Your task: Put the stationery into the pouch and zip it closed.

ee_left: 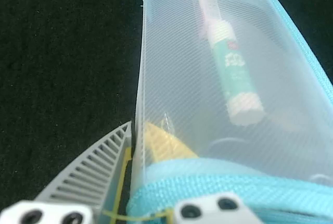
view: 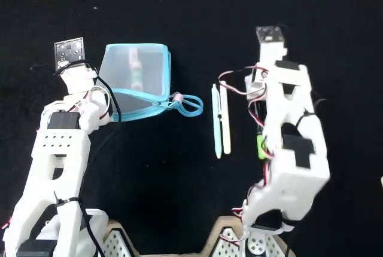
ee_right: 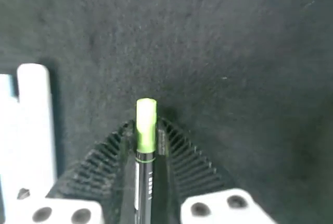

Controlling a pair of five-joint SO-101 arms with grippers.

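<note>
The black cloth worktop (view: 179, 24) carries the pouch (view: 134, 77) at ten o'clock, and the left claw (ee_left: 136, 148) pinches its mouth edge. It looks limp and light, so the stiffer zipper band seems the best hold. The right claw (ee_right: 145, 135) pinches a green-capped pen (ee_right: 146, 117), at three o'clock of a blue pen (view: 216, 122) and a cream pen (view: 225, 119), which are probably stiff, slippery and best gripped mid-barrel.

There is one blue pouch (view: 136, 80), with one green and white stick (view: 136, 70) inside. There are three pens: one light blue pen (view: 216, 122), one cream pen (view: 225, 119) and one green pen (ee_right: 146, 122). There are two white robot arms, the left arm (view: 57, 149) and the right arm (view: 293, 149), and one black table (view: 179, 197).
</note>
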